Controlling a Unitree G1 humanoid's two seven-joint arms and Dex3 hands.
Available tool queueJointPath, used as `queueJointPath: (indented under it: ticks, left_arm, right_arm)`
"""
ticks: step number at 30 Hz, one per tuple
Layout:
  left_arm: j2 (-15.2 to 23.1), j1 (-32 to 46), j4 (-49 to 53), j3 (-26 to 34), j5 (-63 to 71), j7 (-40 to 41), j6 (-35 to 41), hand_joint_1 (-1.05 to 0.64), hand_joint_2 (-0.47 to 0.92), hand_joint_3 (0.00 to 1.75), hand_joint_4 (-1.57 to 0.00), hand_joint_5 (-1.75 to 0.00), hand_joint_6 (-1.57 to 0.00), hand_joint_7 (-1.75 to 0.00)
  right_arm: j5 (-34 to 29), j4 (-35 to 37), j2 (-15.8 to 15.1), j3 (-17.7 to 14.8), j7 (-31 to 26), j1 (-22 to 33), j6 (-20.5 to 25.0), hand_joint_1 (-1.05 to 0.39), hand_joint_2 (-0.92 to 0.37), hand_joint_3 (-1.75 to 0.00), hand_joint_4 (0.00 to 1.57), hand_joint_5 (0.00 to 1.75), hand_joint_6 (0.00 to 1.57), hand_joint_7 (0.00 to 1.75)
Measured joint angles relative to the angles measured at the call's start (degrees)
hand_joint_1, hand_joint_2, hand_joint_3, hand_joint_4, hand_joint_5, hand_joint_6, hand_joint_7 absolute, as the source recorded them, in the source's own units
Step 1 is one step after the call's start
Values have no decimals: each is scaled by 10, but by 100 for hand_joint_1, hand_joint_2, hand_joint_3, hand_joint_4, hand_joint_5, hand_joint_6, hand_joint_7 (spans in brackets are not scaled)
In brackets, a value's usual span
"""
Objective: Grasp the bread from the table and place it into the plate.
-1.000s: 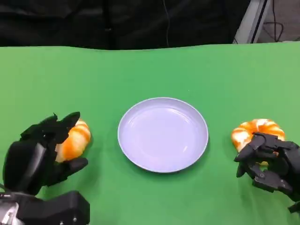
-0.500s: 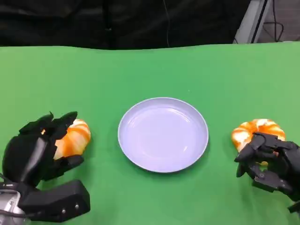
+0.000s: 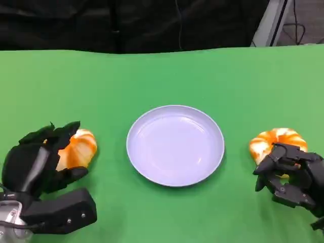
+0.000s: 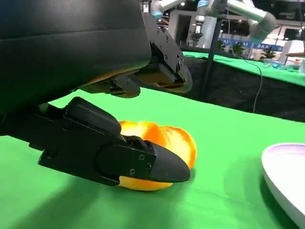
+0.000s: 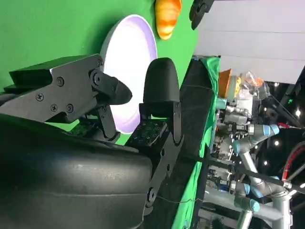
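Two orange-and-white bread rolls lie on the green table on either side of a pale lilac plate (image 3: 152,167). The left bread (image 3: 81,149) sits beside my left hand (image 3: 35,164), whose fingers arch over it. In the left wrist view the thumb (image 4: 119,157) lies along the front of this bread (image 4: 167,138) and the other fingers (image 4: 162,71) hover above it with a gap. The right bread (image 3: 277,137) lies just beyond my right hand (image 3: 293,174), which holds nothing. In the right wrist view its fingers (image 5: 162,90) stand apart, with the plate (image 5: 128,47) seen past them.
The green table (image 3: 162,76) ends at a black curtain at the back. Across the plate, the right wrist view shows the left bread (image 5: 167,16). Other robot arms (image 5: 252,143) and equipment stand well beyond the table.
My left hand has drawn a little lower and further to the left. The right hand, both breads and the plate have stayed where they were.
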Motion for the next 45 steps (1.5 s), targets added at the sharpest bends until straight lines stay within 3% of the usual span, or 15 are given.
queueJointPath:
  ticks: [45]
  left_arm:
    - [-17,-64,92,-44,-45,-58,-5,-79,92,25,-42,0,-49,0]
  right_arm:
    - [0,1,0,0,-3,0,-3,7,-77,-79,81,151,84,111]
